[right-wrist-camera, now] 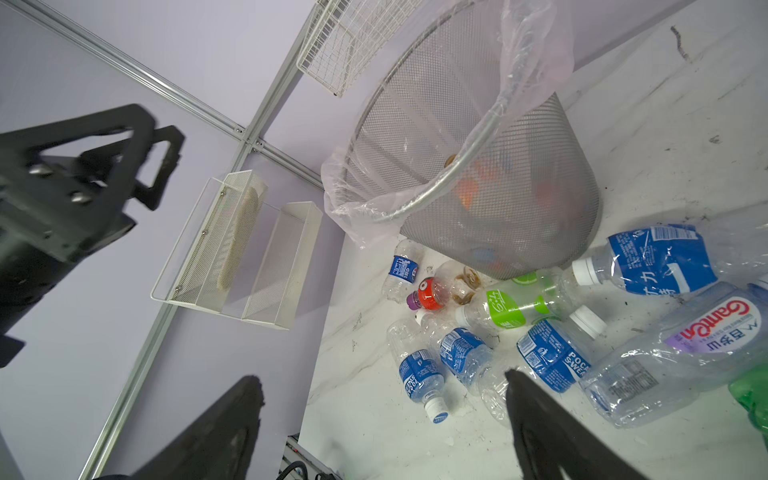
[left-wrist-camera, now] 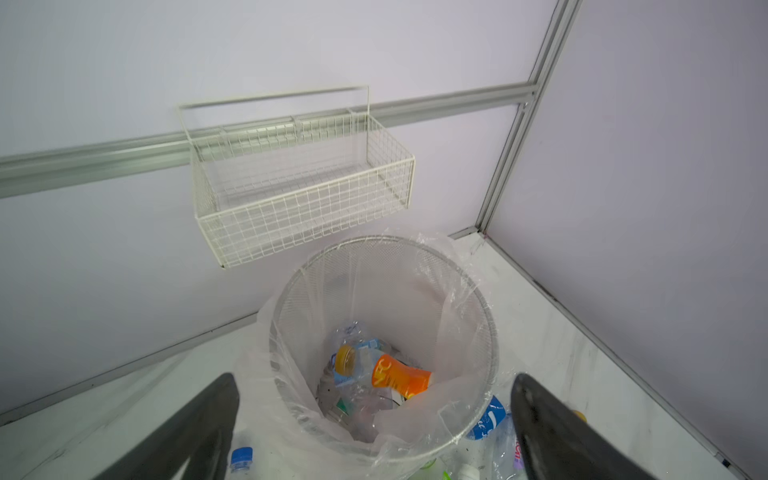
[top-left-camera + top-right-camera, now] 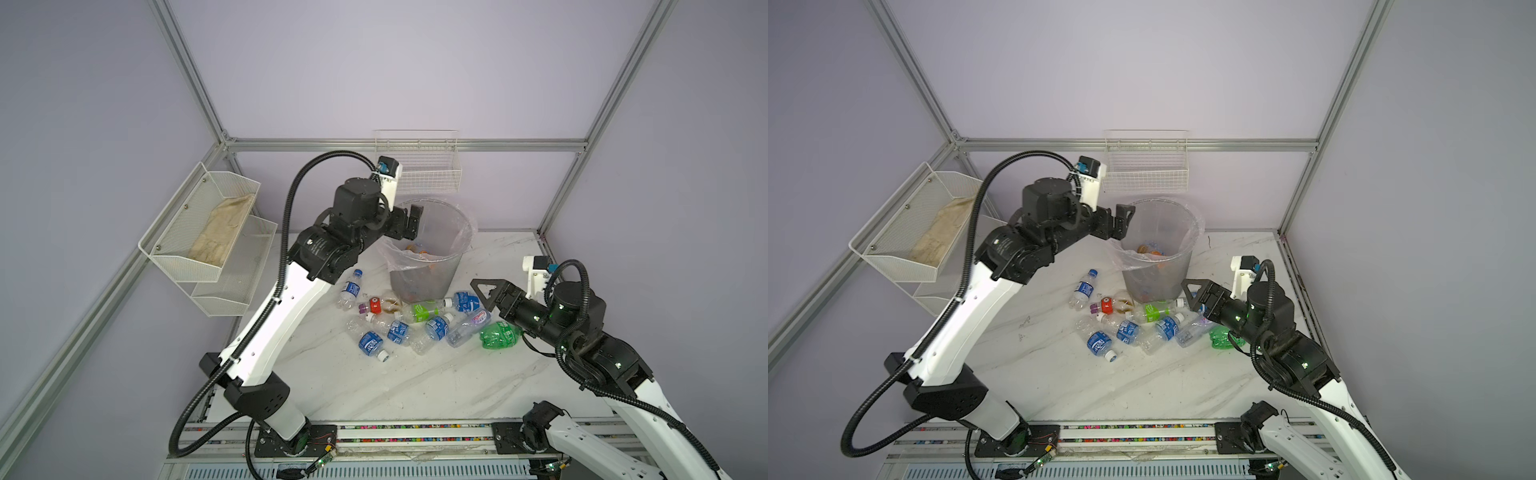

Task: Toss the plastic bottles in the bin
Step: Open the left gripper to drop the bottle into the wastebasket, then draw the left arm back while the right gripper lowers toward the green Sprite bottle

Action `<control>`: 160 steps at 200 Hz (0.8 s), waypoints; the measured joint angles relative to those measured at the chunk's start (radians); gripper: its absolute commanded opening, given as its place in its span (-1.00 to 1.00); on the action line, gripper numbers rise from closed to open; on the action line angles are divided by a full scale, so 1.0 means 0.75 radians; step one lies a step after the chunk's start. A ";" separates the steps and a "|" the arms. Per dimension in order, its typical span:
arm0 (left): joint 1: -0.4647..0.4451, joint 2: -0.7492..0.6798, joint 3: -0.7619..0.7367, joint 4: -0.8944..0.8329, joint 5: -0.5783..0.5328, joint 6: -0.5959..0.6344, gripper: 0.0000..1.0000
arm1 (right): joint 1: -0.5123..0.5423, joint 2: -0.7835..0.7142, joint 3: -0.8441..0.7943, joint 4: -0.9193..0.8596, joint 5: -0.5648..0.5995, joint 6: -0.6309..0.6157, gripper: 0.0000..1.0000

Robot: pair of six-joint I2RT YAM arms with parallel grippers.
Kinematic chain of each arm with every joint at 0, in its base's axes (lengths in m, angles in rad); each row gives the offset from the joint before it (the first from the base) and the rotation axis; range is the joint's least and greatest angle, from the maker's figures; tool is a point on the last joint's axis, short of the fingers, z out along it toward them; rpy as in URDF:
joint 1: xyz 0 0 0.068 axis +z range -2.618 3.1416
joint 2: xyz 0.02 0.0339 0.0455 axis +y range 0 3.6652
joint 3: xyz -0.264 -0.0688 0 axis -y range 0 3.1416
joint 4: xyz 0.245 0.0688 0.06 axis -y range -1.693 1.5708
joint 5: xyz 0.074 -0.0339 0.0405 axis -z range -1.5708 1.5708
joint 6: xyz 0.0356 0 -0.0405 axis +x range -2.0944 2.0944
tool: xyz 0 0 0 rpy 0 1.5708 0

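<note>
Upright mesh bin (image 3: 436, 276), bottles (image 3: 437, 328) inside and beside

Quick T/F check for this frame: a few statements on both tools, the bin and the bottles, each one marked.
1. The left tool is open at the bin rim. True.
2. The right tool grips a bottle. False: it is open and empty, above the loose bottles on the table.
3. The bin holds nothing. False: several bottles lie inside, among them an orange-labelled bottle.
4. A green bottle lies on the table by the right arm. True.
5. The wire basket on the back wall holds bottles. False: nothing shows in it.
</note>
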 measured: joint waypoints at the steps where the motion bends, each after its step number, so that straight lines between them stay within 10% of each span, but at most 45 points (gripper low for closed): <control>1: 0.000 -0.012 0.000 0.003 0.000 0.000 1.00 | 0.000 0.001 -0.001 0.000 0.000 0.000 0.86; 160: 0.000 -0.598 -0.610 0.106 -0.019 -0.113 0.83 | 0.000 0.111 0.005 -0.248 0.299 0.274 0.95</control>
